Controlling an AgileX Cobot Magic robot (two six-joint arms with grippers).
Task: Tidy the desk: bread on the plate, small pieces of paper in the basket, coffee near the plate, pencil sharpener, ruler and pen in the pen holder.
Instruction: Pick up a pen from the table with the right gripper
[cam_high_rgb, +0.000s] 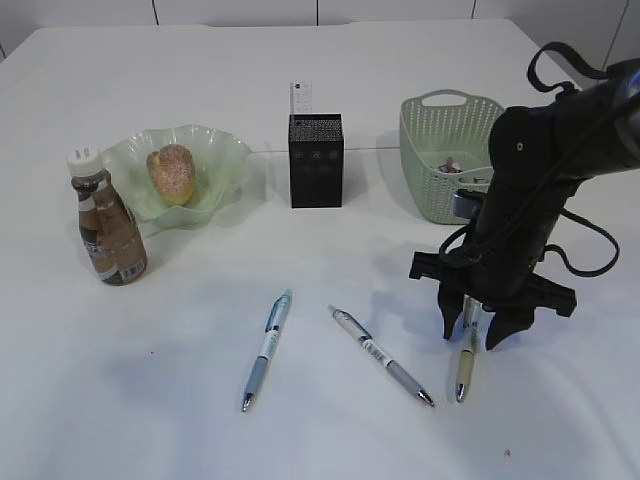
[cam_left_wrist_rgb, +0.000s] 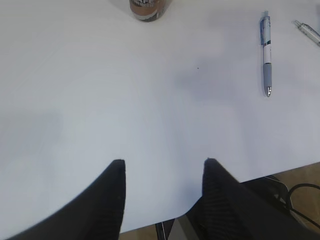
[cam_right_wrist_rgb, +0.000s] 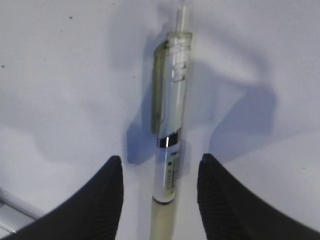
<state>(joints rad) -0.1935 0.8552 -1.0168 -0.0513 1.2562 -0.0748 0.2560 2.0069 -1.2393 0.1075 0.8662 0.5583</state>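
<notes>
The right gripper (cam_high_rgb: 490, 335) hangs low over the large plain white desk (cam_high_rgb: 150, 400), its 2 black fingers (cam_right_wrist_rgb: 107, 200) spread apart and holding nothing. Between those fingers lies a pale olive-green translucent click pen (cam_right_wrist_rgb: 170, 125), flat on the desk, with a gap on each side. To the left of the fingers lies a silver-and-grey pen (cam_high_rgb: 382, 356), and further left a light-blue-and-white pen (cam_high_rgb: 265, 350).

The left gripper (cam_left_wrist_rgb: 162, 187) has its 2 black fingers (cam_left_wrist_rgb: 107, 200) parted and empty near the desk's front edge.

Beyond the right fingers stands the sage-green perforated plastic basket (cam_high_rgb: 440, 150), with small scraps inside. Left of it is the black square mesh-patterned pen holder (cam_high_rgb: 316, 160), a clear ruler (cam_high_rgb: 301, 98) standing out of its top. Further left the golden-brown sugared bread (cam_high_rgb: 171, 173) rests on the pale green wavy-rimmed plate (cam_high_rgb: 215, 150), with the brown white-capped coffee bottle (cam_high_rgb: 108, 225) just beside the plate.
</notes>
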